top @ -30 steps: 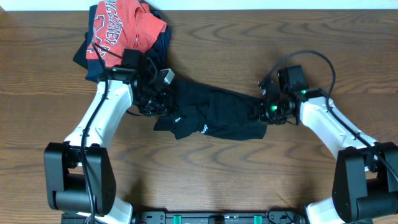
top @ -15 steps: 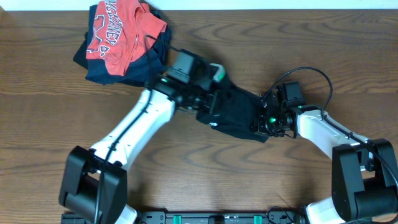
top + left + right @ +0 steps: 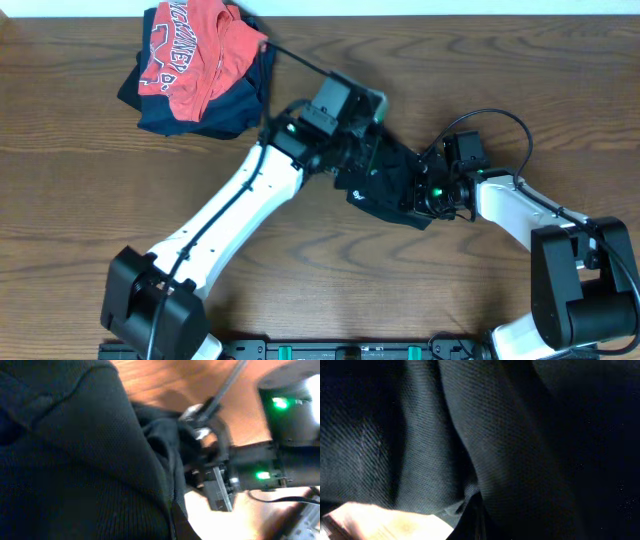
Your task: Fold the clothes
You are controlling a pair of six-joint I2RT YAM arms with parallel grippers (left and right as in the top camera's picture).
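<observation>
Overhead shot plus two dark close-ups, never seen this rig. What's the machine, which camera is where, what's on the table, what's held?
Two white robot arms sit at a wooden table, each ending in a two-finger gripper. The wide picture comes from a fixed camera above. The two dark close-ups come from a camera on each wrist, and fabric nearly fills the right one and about half of the left one. On the table, a black T-shirt lies bunched in the middle. Apart from it, at the far left, a red shirt lies on a navy garment. The left gripper and right gripper are both shut on the black T-shirt, close together.
</observation>
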